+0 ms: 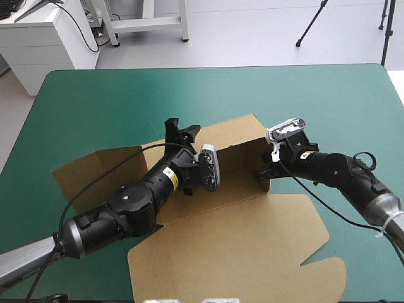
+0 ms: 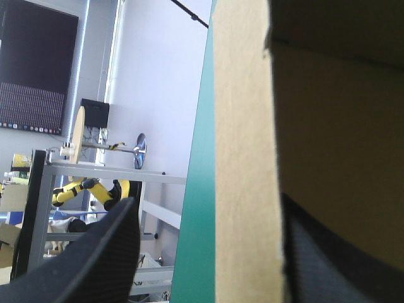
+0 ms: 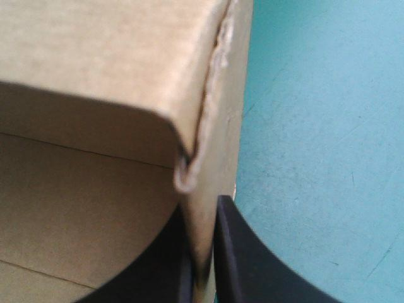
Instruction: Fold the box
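A worktop (image 1: 95, 101) with a smooth teal-green cover (image 3: 315, 126) and rounded far corners spreads wide on every side of the fingers (image 1: 172, 129). Seen close, just beside the right arm's fingers (image 3: 265, 281), the cover carries a few faint scratches.

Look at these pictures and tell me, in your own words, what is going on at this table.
Two robot arms are folding a brown box on the teal-green table. It is partly formed: the far and right walls stand up, while the big lid panel lies flat nearer the robot. The right tool is shut on the box, pinching the right wall. The left tool is open, its fingers in the air above the far wall.
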Tool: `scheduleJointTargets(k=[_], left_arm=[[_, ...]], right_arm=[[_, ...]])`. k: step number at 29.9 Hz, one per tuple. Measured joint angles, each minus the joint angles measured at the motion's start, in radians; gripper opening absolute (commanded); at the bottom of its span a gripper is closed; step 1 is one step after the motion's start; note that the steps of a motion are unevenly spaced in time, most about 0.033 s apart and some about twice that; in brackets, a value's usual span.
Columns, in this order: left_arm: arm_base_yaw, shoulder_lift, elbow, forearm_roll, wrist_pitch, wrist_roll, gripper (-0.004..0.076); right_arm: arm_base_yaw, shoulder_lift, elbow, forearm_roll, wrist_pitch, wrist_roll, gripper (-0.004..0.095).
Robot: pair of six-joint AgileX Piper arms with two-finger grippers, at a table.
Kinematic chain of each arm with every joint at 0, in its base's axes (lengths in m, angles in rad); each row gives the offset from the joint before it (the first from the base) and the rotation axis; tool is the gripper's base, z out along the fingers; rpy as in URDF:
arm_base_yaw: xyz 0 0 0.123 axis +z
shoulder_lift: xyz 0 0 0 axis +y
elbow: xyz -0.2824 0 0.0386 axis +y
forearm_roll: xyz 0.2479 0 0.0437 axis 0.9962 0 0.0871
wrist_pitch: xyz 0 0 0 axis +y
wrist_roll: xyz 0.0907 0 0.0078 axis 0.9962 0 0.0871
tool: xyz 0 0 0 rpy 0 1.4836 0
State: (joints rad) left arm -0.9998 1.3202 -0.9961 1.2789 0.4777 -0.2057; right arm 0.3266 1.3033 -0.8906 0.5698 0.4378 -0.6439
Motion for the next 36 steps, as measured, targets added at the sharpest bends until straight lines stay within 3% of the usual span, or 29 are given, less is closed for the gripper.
scheduleJointTargets(k=[5, 11, 18, 22, 27, 32, 36], left_arm=[[-0.112, -0.022, 0.001, -0.089, 0.079, 0.056, 0.0459], [-0.264, -0.037, -0.035, -0.205, 0.245, 0.105, 0.0459], [-0.363, -0.045, -0.31, -0.486, 0.405, 0.253, 0.0395], [-0.364, -0.044, -0.497, -0.681, 0.532, 0.361, 0.0393], [-0.355, -0.028, -0.682, -0.744, 0.682, 0.407, 0.0342], [-0.245, -0.004, -0.758, -0.762, 0.733, 0.428, 0.0336], [-0.063, 0.015, -0.762, -0.846, 0.72, 0.453, 0.0272]], right_arm=[[0.005, 0.0, -0.003, -0.072, -0.007, 0.089, -0.0016], [0.008, 0.0, -0.006, -0.103, -0.007, 0.125, -0.0016], [0.008, 0.0, -0.007, -0.105, -0.007, 0.128, -0.0016], [0.008, 0.0, -0.007, -0.106, -0.006, 0.128, -0.0016], [0.008, 0.0, -0.007, -0.107, -0.006, 0.129, -0.0016], [0.008, 0.0, -0.007, -0.11, -0.006, 0.129, -0.0016], [0.008, 0.0, -0.008, -0.11, -0.006, 0.129, -0.0016]])
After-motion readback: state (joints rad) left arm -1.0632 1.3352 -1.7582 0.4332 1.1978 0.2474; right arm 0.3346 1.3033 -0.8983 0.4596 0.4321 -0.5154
